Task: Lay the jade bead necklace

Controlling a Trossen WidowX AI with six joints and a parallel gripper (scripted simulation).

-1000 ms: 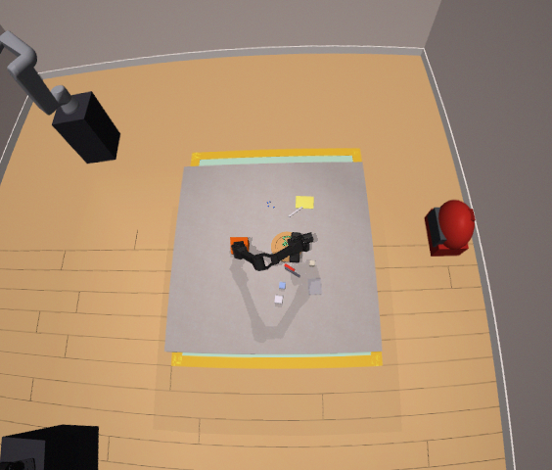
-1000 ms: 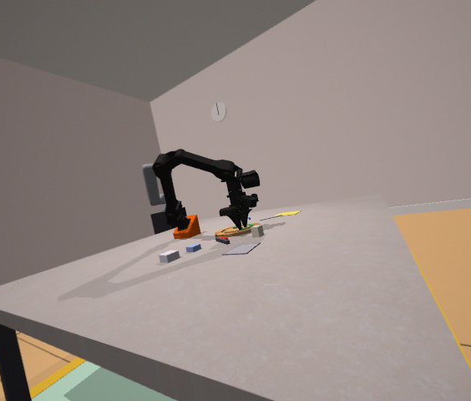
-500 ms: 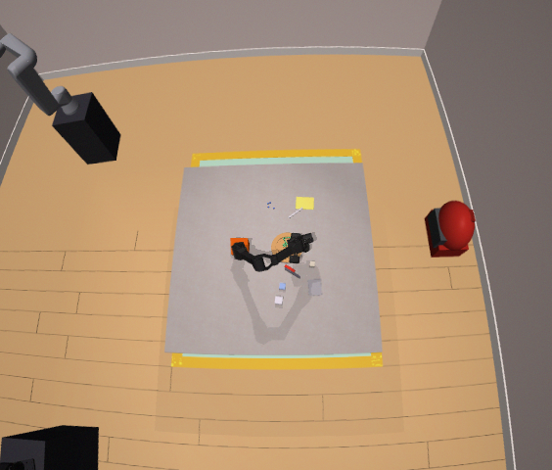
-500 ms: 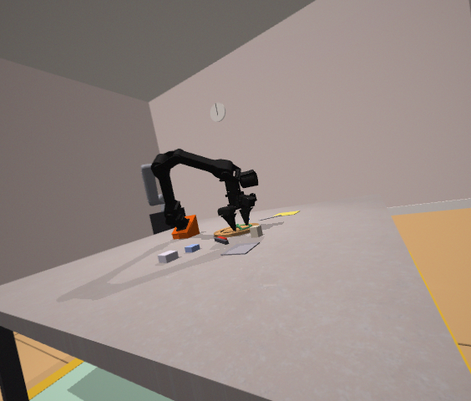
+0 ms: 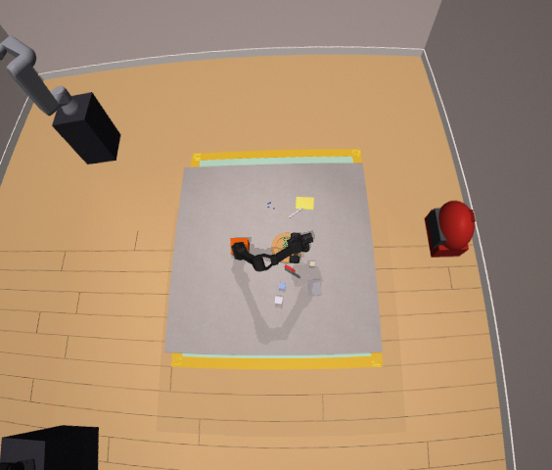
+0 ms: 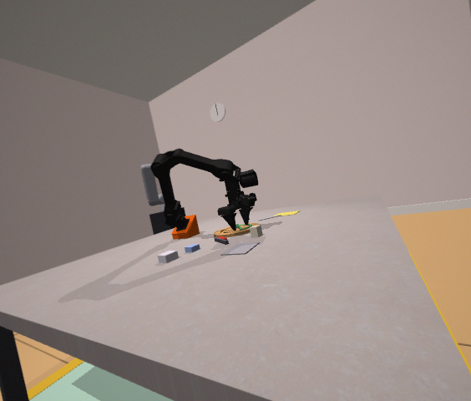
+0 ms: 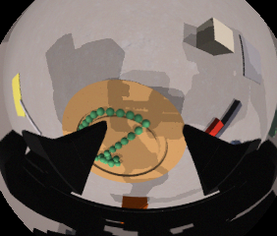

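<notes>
Jade necklace (image 5: 285, 243) (image 6: 243, 226) (image 7: 120, 113) on board (image 5: 279, 245) (image 6: 224, 231) (image 7: 143, 93), below open pincer (image 5: 295, 248) (image 6: 240, 227) (image 7: 144, 125)

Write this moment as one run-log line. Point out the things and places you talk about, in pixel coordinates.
black gripper (image 6: 240, 227) (image 7: 145, 126): open | green bead necklace (image 7: 120, 113): on round wooden board (image 7: 173, 105), partly off groove | task: unfinished

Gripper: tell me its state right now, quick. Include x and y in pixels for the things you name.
Gripper (image 6: 240, 227) (image 7: 145, 126): open, fingers wide apart, holding nothing; the green bead necklace (image 6: 243, 226) (image 7: 120, 113) lies on the round board (image 5: 277, 245) (image 6: 221, 233) (image 7: 150, 93).

Around the gray table (image 5: 215, 323) (image 6: 313, 302) spreads an orange plank floor (image 5: 246, 409) (image 6: 451, 276); beyond the table rises a pale wall (image 6: 335, 129) carrying a round clock (image 6: 217, 112), and shadows stretch across the table's top.
</notes>
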